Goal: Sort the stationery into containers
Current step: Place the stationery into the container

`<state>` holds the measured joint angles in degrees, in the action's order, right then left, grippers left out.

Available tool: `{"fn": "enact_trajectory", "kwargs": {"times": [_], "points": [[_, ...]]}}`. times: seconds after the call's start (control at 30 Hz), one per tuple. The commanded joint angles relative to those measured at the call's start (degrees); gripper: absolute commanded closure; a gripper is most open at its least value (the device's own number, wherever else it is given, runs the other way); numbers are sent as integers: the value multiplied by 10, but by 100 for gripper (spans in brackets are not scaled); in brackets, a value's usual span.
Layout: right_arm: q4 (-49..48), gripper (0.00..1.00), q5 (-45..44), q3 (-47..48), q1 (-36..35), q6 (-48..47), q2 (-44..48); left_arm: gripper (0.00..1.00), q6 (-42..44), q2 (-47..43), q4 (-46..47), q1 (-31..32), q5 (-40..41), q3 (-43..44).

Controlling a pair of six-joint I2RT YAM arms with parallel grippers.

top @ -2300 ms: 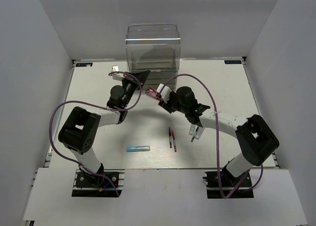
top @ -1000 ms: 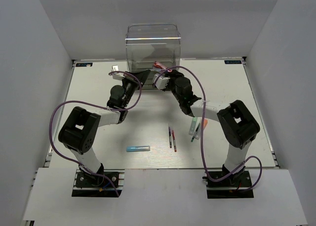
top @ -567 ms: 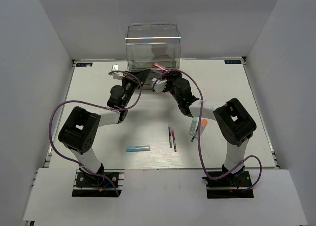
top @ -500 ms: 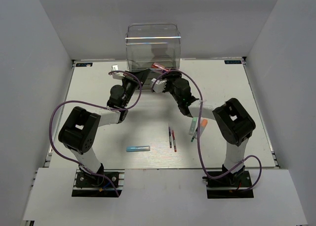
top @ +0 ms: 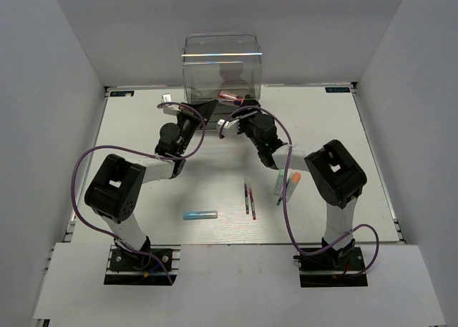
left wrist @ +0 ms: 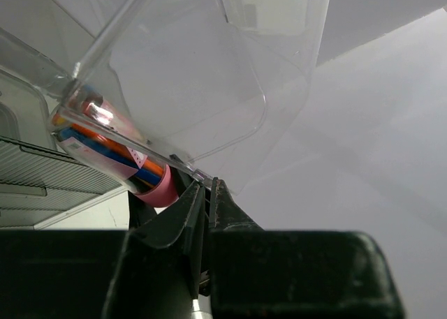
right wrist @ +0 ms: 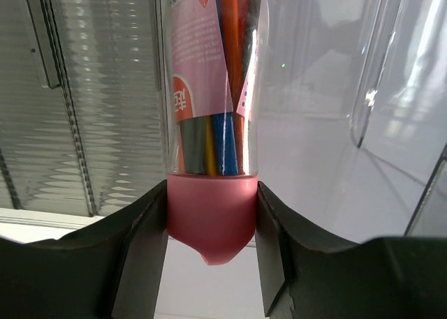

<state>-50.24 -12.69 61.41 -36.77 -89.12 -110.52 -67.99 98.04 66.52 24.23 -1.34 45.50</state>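
Top view: clear organiser (top: 222,59) at upper centre of the table (top: 336,127). Right gripper (top: 236,109) holds the stubby pink cylinder (top: 229,96), its far end inside the organiser's lower front. Left gripper (top: 204,109) is at the organiser's front left. Loose at lower centre and right: light blue stick (top: 200,215), purple pen (top: 247,197), red pen (top: 252,199), pale green marker (top: 279,184), orange-capped marker (top: 293,181).

Left wrist: fingers (left wrist: 192,221) closed tip to tip at the clear flap's (left wrist: 195,75) edge; can't tell if it's pinched. Cylinder (left wrist: 115,155) sits left of centre.

Right wrist: fingers (right wrist: 143,249) clamp the cylinder's (right wrist: 209,123) pink cap, centre frame.
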Motion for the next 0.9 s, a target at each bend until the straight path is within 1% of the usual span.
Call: {"fn": "enact_trajectory", "kwargs": {"times": [0.0,0.47,0.6,0.87], "points": [[-28,100,28,20,5,-52,-3,98,5,-16,38,0,6,25],[15,100,94,38,28,-144,-1,98,5,-16,38,0,6,25],[35,100,106,47,30,-155,0,98,5,-16,38,0,6,25],[42,100,108,59,36,-173,-9,98,5,-16,38,0,6,25]]}}
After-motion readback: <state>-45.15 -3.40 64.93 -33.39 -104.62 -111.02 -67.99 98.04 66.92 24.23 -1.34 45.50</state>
